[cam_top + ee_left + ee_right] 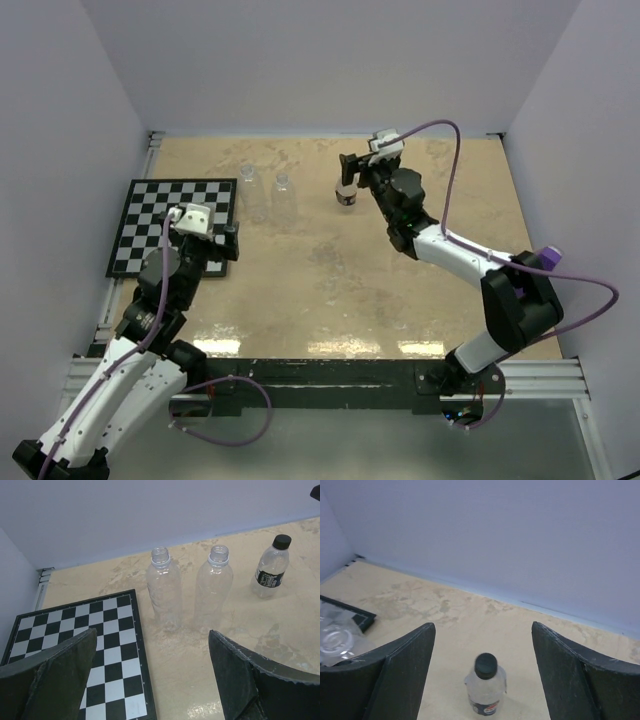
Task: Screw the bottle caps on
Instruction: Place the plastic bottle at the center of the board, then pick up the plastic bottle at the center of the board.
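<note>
Capped bottle [485,692] upright, untouched, within gape of released right pincer [482,625], left pincer [152,631] released

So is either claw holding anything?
Nothing. The left gripper is open and empty; the right gripper is open above the capped bottle, not touching it.

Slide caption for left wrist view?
Open left gripper faces two uncapped clear plastic bottles; a smaller black-capped bottle stands farther right.

The top camera looks steeply down from above and behind the arm bases, taking in the whole beige stone-patterned tabletop [330,290]. Each wrist camera looks forward and down between its own jaws, well above the surface. All three views share the small clear black-capped plastic bottle [485,687], which the right wrist camera frames between its jaws.
</note>
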Motion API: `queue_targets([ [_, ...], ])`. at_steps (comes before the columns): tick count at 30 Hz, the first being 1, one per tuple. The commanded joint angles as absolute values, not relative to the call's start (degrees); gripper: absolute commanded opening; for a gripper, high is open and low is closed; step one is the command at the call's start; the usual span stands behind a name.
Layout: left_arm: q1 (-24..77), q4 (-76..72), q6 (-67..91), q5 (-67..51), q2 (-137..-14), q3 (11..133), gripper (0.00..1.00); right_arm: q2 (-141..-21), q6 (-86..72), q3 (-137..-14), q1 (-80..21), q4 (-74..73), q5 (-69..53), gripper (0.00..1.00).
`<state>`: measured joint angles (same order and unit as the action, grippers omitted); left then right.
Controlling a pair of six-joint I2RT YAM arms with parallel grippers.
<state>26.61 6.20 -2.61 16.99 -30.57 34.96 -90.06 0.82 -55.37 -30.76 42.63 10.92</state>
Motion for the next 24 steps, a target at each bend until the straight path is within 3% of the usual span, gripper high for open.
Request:
queue_targets([
  [1, 26.1, 2.64, -2.81, 18.89, -28.92, 34.19, 0.98, -88.94, 2.37, -62.91, -34.18, 30.88, 4.32, 0.82],
  [12, 26.02, 2.72, -2.55, 18.46, -28.21, 34.01, 1.0, -97.46, 0.44, -81.28, -42.36, 10.21, 0.18, 0.78],
  [24, 26.1, 2.64, -2.72, 18.46, -28.21, 33.84, 1.0, -109.07, 0.53, -92.02, -43.33, 6.5, 0.18, 0.69],
])
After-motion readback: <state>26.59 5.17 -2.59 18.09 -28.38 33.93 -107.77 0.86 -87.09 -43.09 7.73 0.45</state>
